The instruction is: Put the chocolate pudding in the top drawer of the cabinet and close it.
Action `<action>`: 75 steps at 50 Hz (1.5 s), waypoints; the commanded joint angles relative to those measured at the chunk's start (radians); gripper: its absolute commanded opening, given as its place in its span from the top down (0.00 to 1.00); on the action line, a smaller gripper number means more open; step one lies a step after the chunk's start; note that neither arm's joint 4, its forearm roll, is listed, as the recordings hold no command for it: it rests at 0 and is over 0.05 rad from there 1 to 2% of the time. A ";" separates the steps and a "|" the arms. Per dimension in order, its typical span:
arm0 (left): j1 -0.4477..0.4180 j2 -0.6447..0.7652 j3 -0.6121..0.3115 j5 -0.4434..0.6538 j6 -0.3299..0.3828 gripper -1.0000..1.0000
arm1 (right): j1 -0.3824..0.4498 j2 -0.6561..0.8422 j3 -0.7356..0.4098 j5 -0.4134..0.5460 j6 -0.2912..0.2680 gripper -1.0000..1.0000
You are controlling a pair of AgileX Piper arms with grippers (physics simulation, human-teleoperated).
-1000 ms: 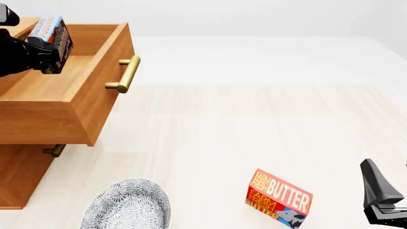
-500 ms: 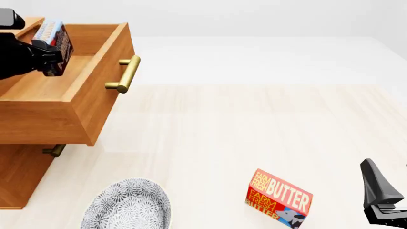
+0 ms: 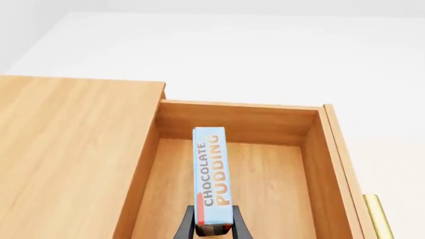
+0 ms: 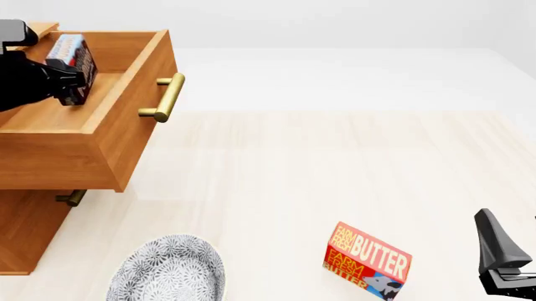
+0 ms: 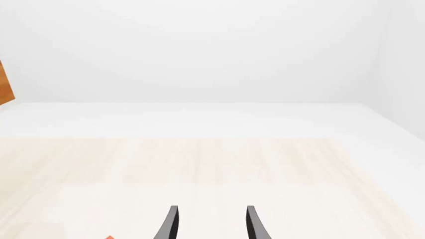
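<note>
Left gripper fingers pinching chocolate pudding on edge, now lower inside open top drawer of cabinet than second ago. Release likely next. Right gripper fingers spread, idle, well apart from cabinet.

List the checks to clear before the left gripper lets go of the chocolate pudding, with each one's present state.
1. Top drawer pulled open: ok.
2. Chocolate pudding clamped in the left gripper: ok, a finger on each side of the box's lower end.
3. Box inside the drawer walls: ok, the left wrist view shows drawer floor all around it.
4. Box resting on the drawer floor: cannot tell from either view.
5. Right gripper clear of the cabinet: ok, open over bare table, far from it.
6. Butter box and patterned bowl out of the drawer's closing path: ok.
</note>
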 commanded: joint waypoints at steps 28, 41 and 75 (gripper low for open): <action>-0.007 0.005 0.010 -0.020 -0.017 0.00 | 0.000 0.000 0.000 0.000 0.000 0.00; -0.003 -0.018 0.019 -0.012 -0.020 0.00 | 0.000 0.000 0.000 0.000 0.000 0.00; -0.107 -0.150 -0.031 0.069 0.024 0.00 | 0.000 0.000 0.000 0.000 0.000 0.00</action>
